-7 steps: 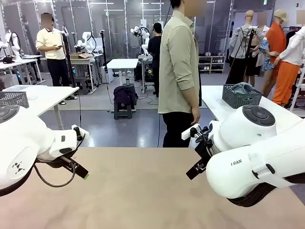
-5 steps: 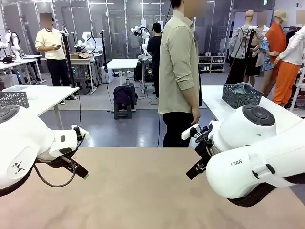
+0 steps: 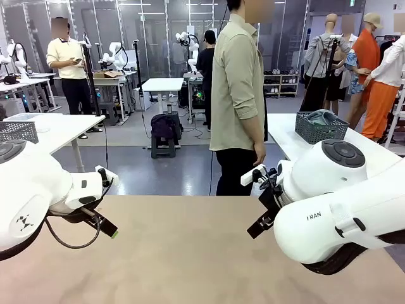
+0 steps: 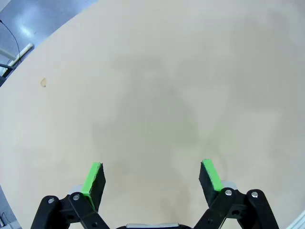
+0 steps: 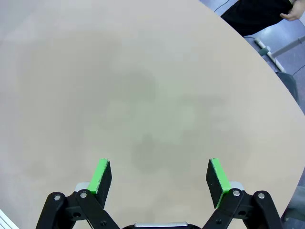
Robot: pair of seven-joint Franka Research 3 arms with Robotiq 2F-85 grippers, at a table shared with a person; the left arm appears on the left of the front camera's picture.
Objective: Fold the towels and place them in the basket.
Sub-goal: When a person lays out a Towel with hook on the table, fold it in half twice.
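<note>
L gripper (image 4: 152,172) fingers spread, over bare tan table (image 3: 183,253) | R gripper (image 5: 159,172) fingers spread, same table | basket (image 3: 321,130) with blue-grey towel (image 3: 323,116) inside, on white side table (image 3: 285,136) far right, well apart from both | person (image 3: 237,95) standing at far edge

Person (image 3: 237,95) at 12: head cut by top edge. Basket (image 3: 319,132) at 2 on far table (image 3: 285,134): blue-grey cloth inside. L arm (image 3: 31,196), R arm (image 3: 335,215) cropped at 8 & 4.

Table's just a plain beige matte tabletop (image 3: 183,253), smooth and pretty uniform, with soft greyish shadows on it and one tiny darker speck (image 4: 43,82) near its edge.
</note>
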